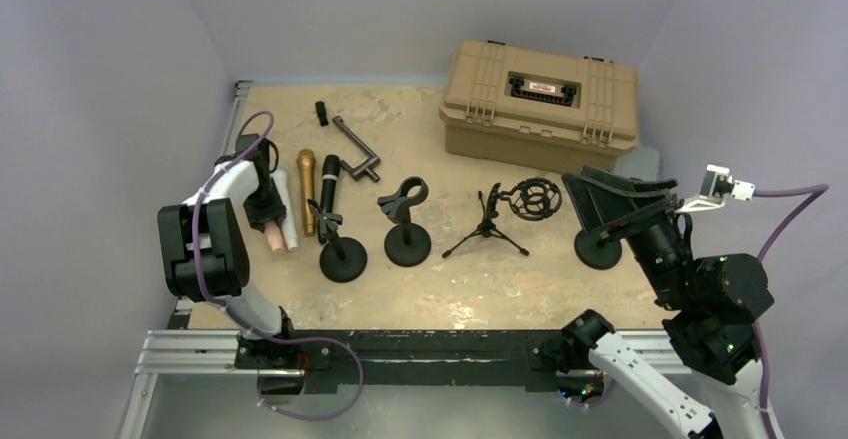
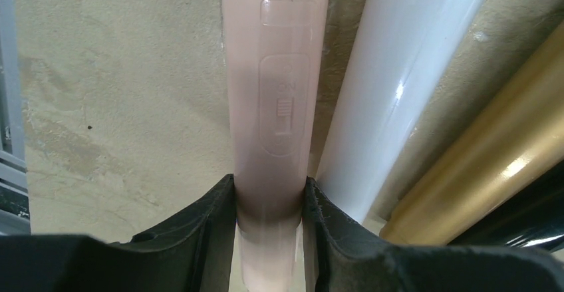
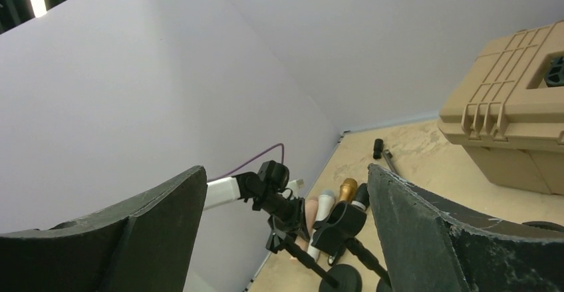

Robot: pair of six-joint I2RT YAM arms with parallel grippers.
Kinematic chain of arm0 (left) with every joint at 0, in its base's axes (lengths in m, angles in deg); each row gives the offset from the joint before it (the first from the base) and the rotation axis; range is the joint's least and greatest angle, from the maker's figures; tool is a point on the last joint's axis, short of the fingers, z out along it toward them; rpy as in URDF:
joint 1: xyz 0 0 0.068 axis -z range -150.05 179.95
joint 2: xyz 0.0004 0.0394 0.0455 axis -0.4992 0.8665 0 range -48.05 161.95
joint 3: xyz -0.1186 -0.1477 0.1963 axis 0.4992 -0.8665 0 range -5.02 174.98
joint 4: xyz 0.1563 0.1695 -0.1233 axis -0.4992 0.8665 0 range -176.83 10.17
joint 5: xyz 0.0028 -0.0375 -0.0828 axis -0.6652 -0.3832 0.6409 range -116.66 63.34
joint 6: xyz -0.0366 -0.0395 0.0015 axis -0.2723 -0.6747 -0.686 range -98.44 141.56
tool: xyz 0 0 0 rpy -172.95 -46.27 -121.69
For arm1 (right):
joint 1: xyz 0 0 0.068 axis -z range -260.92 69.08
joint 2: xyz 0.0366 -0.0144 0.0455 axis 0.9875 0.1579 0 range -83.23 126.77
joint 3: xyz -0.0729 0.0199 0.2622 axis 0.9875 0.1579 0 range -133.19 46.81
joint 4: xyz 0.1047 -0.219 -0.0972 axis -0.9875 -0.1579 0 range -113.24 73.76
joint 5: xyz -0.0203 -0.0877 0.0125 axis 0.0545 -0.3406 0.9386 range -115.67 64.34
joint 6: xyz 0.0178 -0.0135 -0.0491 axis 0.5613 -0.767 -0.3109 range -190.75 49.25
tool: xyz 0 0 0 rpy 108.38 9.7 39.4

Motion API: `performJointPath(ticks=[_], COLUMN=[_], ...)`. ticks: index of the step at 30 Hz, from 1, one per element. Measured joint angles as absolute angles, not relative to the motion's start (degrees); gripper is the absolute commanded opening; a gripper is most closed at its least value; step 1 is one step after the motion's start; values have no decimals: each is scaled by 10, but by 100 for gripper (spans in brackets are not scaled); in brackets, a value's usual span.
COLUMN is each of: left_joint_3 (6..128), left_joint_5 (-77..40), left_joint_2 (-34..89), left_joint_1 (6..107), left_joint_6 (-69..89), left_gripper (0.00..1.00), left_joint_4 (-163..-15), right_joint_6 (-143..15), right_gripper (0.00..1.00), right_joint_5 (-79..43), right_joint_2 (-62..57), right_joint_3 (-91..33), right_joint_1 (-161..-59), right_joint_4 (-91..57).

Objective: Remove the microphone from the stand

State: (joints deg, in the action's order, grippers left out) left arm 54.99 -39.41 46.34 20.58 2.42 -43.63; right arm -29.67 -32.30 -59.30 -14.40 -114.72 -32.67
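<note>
I am clamping the left gripper (image 2: 269, 192) on the pink microphone (image 2: 276, 72), apparently setting it down; the right gripper (image 3: 284, 171) is gaping empty. Next: releasing gently.

The left arm (image 1: 210, 249) bends low, left gripper (image 2: 269, 192) clamped around a pink microphone (image 2: 276, 106); the right arm (image 1: 720, 299) is lifted, right gripper (image 3: 286, 192) spread wide.

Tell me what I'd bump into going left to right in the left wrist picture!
pink microphone → white microphone → gold microphone
</note>
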Motion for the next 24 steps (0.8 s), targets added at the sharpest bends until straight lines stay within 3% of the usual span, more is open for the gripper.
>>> performJointPath(ticks=[5,9,17,24], left_joint_3=[556,562,563,563], left_joint_5=[-376,-364,-342,-333], left_joint_2=[472,485,485,452], left_joint_1=[206,206,206,206], left_joint_6=[27,27,26,26], left_gripper=[25,36,48,49], left_joint_4=[-437,-437,-433,-430], right_joint_6=[-291,-291,-292,-301], right_gripper=[88,88,88,88], right_joint_5=[-324,-326,-332,-333], right_joint_2=[-593,-593,-593,-579], right_joint_3=[-144,-144,-145,-170], right_joint_1=[-1147,-1147,-1147,-1147], right_joint_4=[-331,-337,-349,-363])
